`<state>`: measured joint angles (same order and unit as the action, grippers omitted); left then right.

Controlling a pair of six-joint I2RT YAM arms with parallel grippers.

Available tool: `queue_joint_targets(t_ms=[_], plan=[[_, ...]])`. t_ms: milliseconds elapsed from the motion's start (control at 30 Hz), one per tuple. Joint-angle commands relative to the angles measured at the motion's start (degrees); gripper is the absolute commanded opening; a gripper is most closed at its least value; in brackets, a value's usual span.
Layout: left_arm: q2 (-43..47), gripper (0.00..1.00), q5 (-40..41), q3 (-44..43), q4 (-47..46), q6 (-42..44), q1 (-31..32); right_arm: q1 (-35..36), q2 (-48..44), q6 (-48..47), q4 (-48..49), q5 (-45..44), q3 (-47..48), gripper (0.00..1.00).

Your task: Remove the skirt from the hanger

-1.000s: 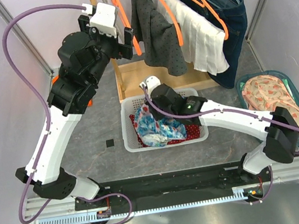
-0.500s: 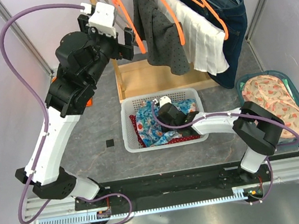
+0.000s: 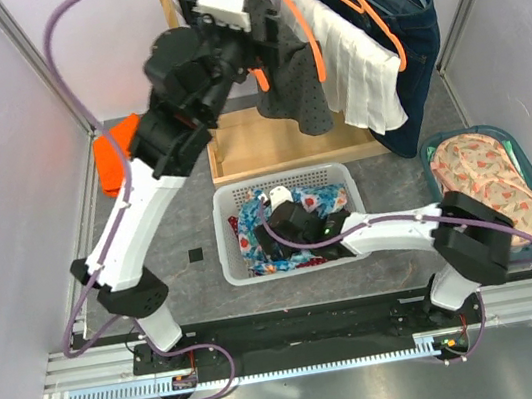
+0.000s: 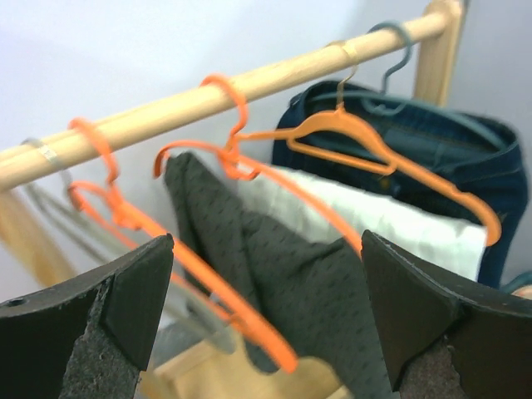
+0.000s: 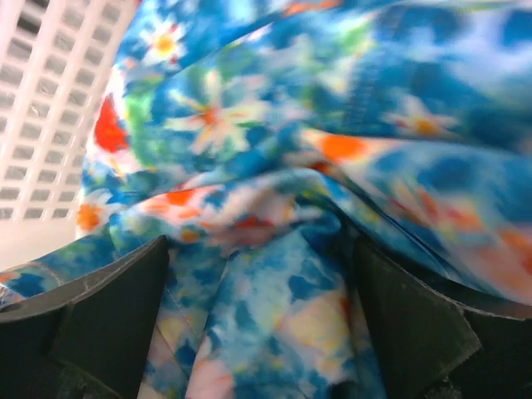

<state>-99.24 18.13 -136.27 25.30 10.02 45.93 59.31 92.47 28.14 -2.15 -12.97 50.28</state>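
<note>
1. top external view: the left gripper (image 3: 264, 20) was raised at the wooden clothes rail, just beside the dark grey dotted skirt (image 3: 305, 92), which hung on an orange plastic hanger (image 3: 315, 50). next to it hung a white pleated garment (image 3: 364, 72) and dark blue jeans (image 3: 419, 44). the right gripper (image 3: 268, 236) was down inside the white plastic mesh basket (image 3: 230, 266), among a blue floral cloth (image 3: 323, 201).
2. left wrist view: the left gripper (image 4: 266, 245) had its jaws spread wide with nothing between them. ahead, apart from the fingers (image 4: 100, 324), the grey skirt (image 4: 216, 224) was draped on its orange hanger (image 4: 307, 199), hooked over the rail (image 4: 166, 112).
3. right wrist view: the right gripper (image 5: 262, 274) was also spread wide, its fingers (image 5: 108, 320) either side of a fold of the floral cloth (image 5: 249, 125), not clamping it. the basket wall (image 5: 50, 100) showed at left.
</note>
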Motion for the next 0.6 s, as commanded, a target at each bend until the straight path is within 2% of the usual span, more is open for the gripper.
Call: queue_joint_targets(t_ms=[0, 167, 367, 567], plan=[[-4.46, 1.0, 6.21, -2.6, -11.4, 7.1, 7.4, -0.33, -11.05, -1.51, -17.94, -8.11, 7.97, 0.98], [-9.47, 1.0, 12.27, -1.98, -18.35, 8.79, 9.96, -0.33, -21.61, -3.0, -23.51, -10.58, 14.4, 0.98], [-15.44, 1.0, 16.32, -3.03, -28.02, 13.79, 9.97, -0.33, -34.78, -5.19, -23.07, -7.51, 14.58, 0.98], [-21.43, 1.0, 16.94, -9.98, -28.64, 14.94, 8.13, -0.33, -37.27, -6.08, -25.43, -8.29, 13.7, 0.98]])
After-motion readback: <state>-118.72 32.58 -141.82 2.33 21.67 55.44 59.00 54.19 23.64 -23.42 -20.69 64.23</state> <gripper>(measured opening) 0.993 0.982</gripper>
